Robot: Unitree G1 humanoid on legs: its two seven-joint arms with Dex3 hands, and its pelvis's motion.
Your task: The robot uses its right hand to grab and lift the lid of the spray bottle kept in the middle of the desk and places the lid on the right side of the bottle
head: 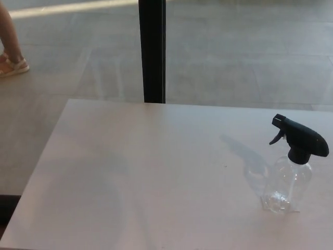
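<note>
A: Status check, head view. Clear spray bottle (287, 187) upright on the bench (156, 172), far toward picture right, near the edge of frame. Black trigger lid (302, 139) seated on the neck, nozzle toward picture left. Not lifted, not shifted off.

B: Robot hand position?

A: Neither robot hand in frame. No arm, no forearm. Open or closed: cannot tell, nothing to read it from. So no placing of bottle relative to the robot hand possible; only noted as off toward the side from which the right arm would enter.

B: Progress, then?

A: Judged as none visible. Reach, grasp on lid, lift, set-down to the right of the bottle: all outstanding. Bench to the bottle's right barely in frame, so landing spot unchecked.

B: Anything else worth logging?

A: Bottle shadow (244, 156) cast up and left across the bench. Black post (152, 49) behind far bench edge. A person's sandalled foot (11, 65) on the floor, top left, well apart from the work.
</note>
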